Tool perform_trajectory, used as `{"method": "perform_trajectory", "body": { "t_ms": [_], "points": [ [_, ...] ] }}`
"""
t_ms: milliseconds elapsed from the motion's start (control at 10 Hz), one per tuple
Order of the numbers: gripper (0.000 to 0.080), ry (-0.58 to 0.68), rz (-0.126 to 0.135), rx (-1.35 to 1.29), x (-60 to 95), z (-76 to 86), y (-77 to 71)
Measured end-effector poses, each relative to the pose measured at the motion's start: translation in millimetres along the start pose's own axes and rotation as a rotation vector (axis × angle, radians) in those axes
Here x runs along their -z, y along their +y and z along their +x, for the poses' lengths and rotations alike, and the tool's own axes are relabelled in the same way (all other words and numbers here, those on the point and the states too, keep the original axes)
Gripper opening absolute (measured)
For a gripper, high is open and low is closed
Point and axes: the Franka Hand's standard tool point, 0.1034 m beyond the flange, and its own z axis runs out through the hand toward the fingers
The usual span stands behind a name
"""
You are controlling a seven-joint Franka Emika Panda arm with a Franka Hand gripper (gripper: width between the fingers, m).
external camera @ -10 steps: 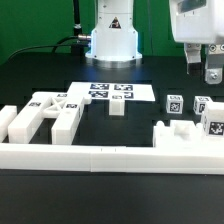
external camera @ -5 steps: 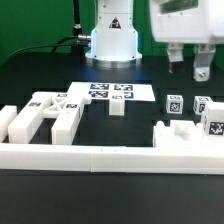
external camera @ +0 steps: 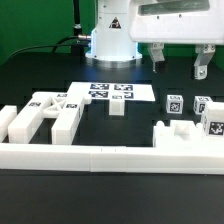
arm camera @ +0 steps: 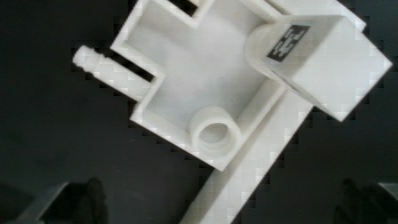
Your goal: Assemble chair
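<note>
We've got the gripper (external camera: 180,63) hanging high on the exterior view's right, its two fingers (external camera: 201,68) spread wide with nothing between them. The chair bits sit on the black table (external camera: 40,70) behind the long rail (external camera: 100,157): a blocky bunch (external camera: 45,115) at the exterior view's left, one little block (external camera: 118,108) just in front of the marker board (external camera: 110,91), and tagged pieces (external camera: 212,125) at the right. In the wrist view we see a white tagged piece (arm camera: 214,70) with a round bit (arm camera: 217,132) on it.

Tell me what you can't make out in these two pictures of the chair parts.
- Exterior view: lower edges of the chair parts, hidden behind the border rail.
- Exterior view: the arm above the end effector, cut off by the frame edge.
- Wrist view: the tag pattern, blurred.
</note>
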Motion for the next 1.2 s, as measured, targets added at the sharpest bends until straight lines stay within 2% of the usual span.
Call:
{"method": "perform_trajectory", "body": {
  "t_ms": [200, 400, 600, 700, 1000, 1100, 1200],
  "points": [
    [0.0649, -0.002, -0.004, 0.149, -1.8, 0.2, 3.3],
    [0.0649, -0.022, -0.031, 0.312, -8.7, 3.4, 26.3],
    [0.0649, -0.07, -0.074, 0.488, -14.9, 5.0, 47.8],
    [0.0649, -0.064, -0.087, 0.534, -14.8, 4.2, 47.5],
    [0.0649, -0.069, -0.087, 0.737, -14.9, 6.5, 48.6],
    [0.0649, -0.069, -0.086, 0.823, -17.8, 8.3, 53.4],
    [0.0649, -0.08, -0.097, 0.909, -25.9, 9.4, 70.3]
  ]
}}
